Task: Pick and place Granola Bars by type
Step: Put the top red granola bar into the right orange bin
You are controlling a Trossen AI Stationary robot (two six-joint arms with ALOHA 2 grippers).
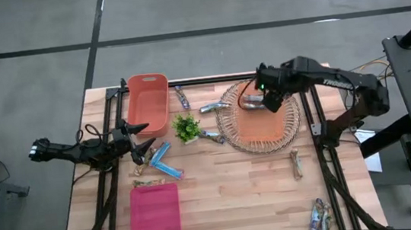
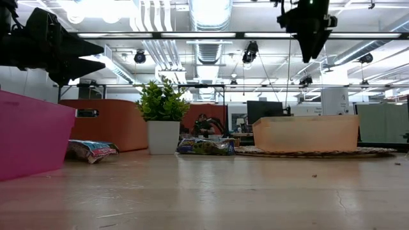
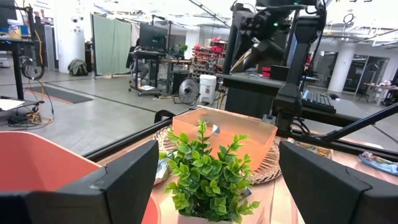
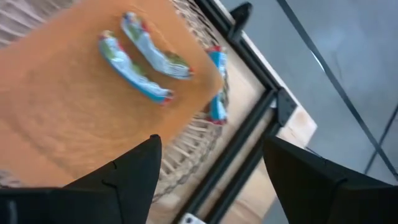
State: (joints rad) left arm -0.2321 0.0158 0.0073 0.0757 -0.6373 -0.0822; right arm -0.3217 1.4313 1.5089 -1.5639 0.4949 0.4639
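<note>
The small green plant (image 1: 186,127) serves as landmark. In the low view its pot hides part of a wrapped bar (image 2: 206,146) lying behind it, and the magenta bin (image 2: 32,137) is cut off at the frame edge. The low view shows only the downward tip of the right gripper (image 2: 311,35); its wrist view shows two dark fingers (image 4: 118,180) spread wide with nothing between them.

Right gripper (image 1: 271,96) hangs over the orange tray (image 1: 263,120) on the wicker mat (image 1: 230,128), right of the plant. Two silver-blue bars (image 4: 146,56) lie in that tray; another bar (image 4: 216,87) lies on the wicker rim, partly hidden by the tray edge.

Left gripper (image 1: 137,137) hovers left of the plant, fingers apart and empty, beside the coral bin (image 1: 148,102). Bright blue bars (image 1: 163,161) lie below-left of the plant, a tan bar (image 1: 148,182) further down by the magenta bin (image 1: 155,220).

One bar (image 1: 208,108) sits between plant and mat; another (image 1: 209,136) touches the mat edge. A tan bar (image 1: 296,163) and a cluster (image 1: 321,216) lie far right, near the table edge (image 1: 351,191). Open wood lies between the magenta bin and these
</note>
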